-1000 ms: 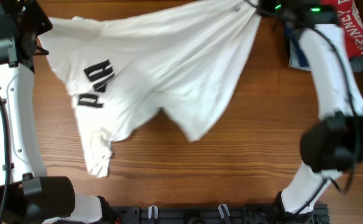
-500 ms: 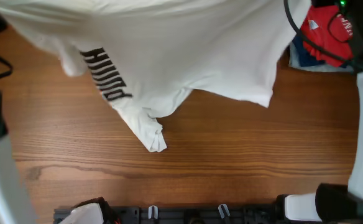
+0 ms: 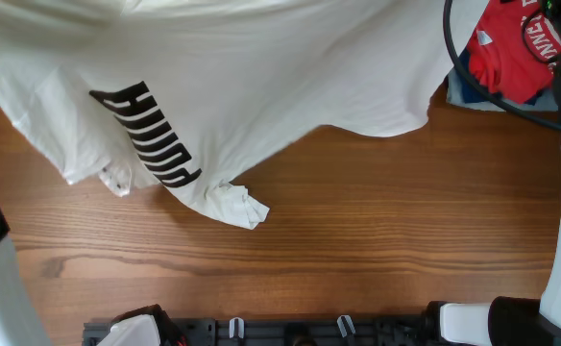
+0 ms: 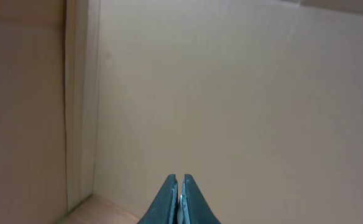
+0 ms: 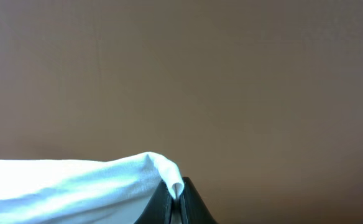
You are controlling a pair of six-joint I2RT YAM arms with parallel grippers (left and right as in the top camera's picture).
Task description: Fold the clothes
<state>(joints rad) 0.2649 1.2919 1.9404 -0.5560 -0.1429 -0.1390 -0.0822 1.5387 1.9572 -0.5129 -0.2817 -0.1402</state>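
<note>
The white T-shirt (image 3: 261, 77) was held spread above the worktop (image 3: 357, 240), presumably for laying flat; the right gripper (image 5: 177, 202) was closed on its edge, the left gripper (image 4: 181, 202) was closed, its hold unseen.

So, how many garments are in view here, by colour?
White T-shirt: 1
Red garment: 1
Blue garments: at least 1, mostly hidden under the red one
Total: at least 3

The T-shirt (image 3: 261, 86) is white with bold black block lettering; at two o'clock lies a red garment (image 3: 506, 53) with white lettering, on the brown wood-grain bench (image 3: 357, 250).
</note>
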